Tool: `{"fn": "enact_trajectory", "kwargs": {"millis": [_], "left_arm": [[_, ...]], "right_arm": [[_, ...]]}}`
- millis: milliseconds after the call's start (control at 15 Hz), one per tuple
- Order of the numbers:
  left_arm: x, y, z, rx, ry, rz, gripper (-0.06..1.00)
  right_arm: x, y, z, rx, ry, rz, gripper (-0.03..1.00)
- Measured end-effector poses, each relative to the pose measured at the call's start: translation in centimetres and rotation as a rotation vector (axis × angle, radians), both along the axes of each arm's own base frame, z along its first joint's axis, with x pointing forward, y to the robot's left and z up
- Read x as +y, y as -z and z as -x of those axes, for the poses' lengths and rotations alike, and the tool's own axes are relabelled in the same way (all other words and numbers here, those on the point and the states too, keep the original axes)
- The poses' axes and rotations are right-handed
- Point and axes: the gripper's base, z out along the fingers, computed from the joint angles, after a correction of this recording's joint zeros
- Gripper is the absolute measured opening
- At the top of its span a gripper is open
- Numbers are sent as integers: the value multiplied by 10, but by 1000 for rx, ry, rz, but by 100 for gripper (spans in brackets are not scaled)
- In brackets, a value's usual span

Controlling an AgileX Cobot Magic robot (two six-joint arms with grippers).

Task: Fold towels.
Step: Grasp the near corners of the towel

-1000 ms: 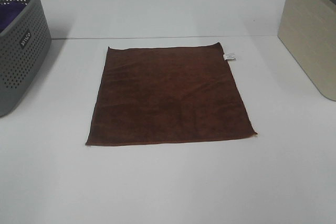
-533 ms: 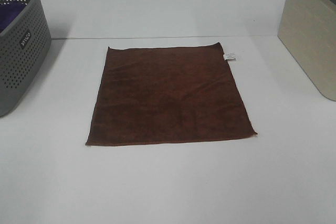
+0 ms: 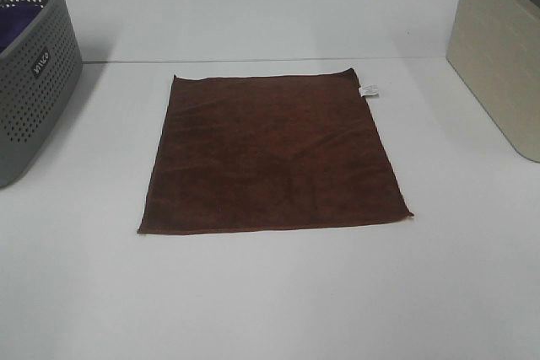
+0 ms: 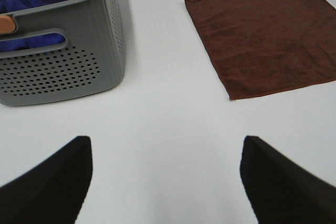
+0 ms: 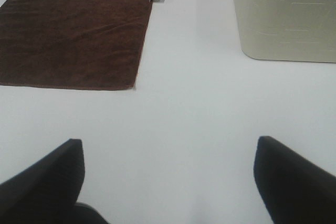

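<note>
One white counter (image 3: 270,301); one reddish-brown towel (image 3: 274,153) flat at centre; one grey perforated basket (image 3: 34,99) at 10 o'clock; one beige bin (image 3: 498,56) at 2 o'clock; left claw (image 4: 165,145) and right claw (image 5: 169,142), both spread wide, empty; one white tag (image 3: 369,90) at the towel's 1 o'clock corner.

Basket (image 3: 34,107) cropped, towel tag (image 3: 369,90) print illegible

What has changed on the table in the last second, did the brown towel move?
Nothing visibly changed. The brown towel lies flat and unfolded on the white table, untouched, where it was, with its white tag at the far right corner; the grey basket and the beige bin have not moved either.
</note>
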Motion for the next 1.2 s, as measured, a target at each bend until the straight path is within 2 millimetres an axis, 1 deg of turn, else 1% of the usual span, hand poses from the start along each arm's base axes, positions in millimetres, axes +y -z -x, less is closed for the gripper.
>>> {"fn": "enact_trajectory", "kwargs": {"millis": [1200], "left_arm": [[0, 0, 0, 0, 0, 0, 74]], "right_arm": [[0, 0, 0, 0, 0, 0, 82]]}}
